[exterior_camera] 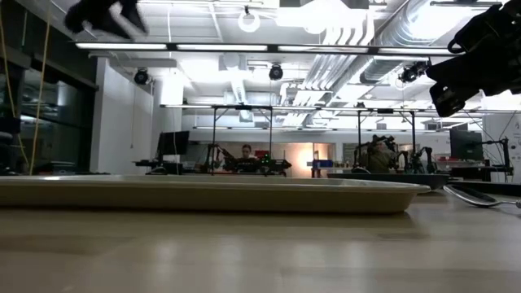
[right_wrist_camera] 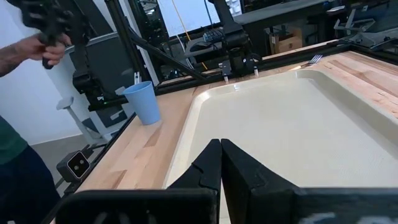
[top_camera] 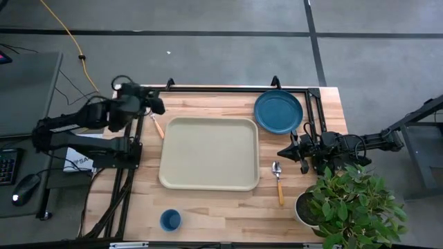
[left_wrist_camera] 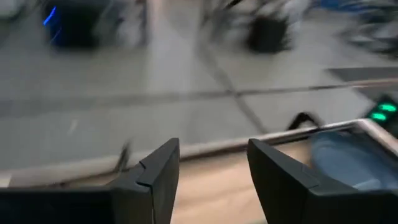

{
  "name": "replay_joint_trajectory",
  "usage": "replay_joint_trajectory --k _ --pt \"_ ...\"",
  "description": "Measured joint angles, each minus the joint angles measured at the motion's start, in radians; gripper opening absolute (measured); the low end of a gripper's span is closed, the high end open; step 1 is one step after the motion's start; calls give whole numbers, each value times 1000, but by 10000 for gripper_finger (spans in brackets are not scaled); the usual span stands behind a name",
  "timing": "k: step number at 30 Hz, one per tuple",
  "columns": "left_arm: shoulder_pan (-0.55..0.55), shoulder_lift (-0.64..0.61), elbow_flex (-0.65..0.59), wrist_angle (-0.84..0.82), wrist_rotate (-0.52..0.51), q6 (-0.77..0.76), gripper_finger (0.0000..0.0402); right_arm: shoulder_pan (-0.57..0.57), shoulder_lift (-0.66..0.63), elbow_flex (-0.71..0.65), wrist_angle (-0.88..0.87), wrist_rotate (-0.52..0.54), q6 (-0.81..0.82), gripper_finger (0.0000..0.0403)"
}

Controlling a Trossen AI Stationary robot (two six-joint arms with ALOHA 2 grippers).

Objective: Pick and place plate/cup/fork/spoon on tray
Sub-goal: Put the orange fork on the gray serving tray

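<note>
On the counter [top_camera: 228,207] in the high view, taking the tray [top_camera: 210,153] as the clock's centre and 12 o'clock as the picture's top, the cup [top_camera: 169,220] stands nearest, at about 7 o'clock and well apart from the tray. The spoon [top_camera: 277,181] lies just beside the tray's edge at about 4 o'clock, bowl toward the far side. The right jaws [top_camera: 284,153] sit at 3 o'clock, just above the spoon's bowl end, clenched with nothing between them. The fork [top_camera: 157,126] lies at about 10 o'clock beside the tray's corner. The plate [top_camera: 278,111] rests at about 2 o'clock near the far rail. The left jaws [top_camera: 160,106] hover at 11 o'clock, released and empty, over the fork's end.

The tray is still bare, so all four pieces remain to be moved. The spoon and fork look light, stiff and thin, lying flat; I would pinch each across the orange handle, since the metal ends seem slippery. The plate looks rigid and smooth, best taken by its raised rim. The cup seems light and could tip; grip it across the wall near the top.

The right wrist view shows a person's hand [right_wrist_camera: 42,48] beyond the cup, which the high view misses. The low view shows the tray's rim and the spoon's bowl at the picture's right edge.
</note>
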Motion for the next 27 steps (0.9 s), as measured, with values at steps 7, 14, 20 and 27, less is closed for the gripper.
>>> replay_joint_trajectory --k 7,14,20,27 --pt "117 33 -94 -192 274 -275 172 0 0 0 0 0 0 0" --pt "132 62 -252 -185 308 -394 172 0 0 0 0 0 0 0" --pt "182 86 -403 -152 324 -598 172 0 0 0 0 0 0 0" --pt "263 133 -531 48 395 -625 172 0 0 0 0 0 0 0"
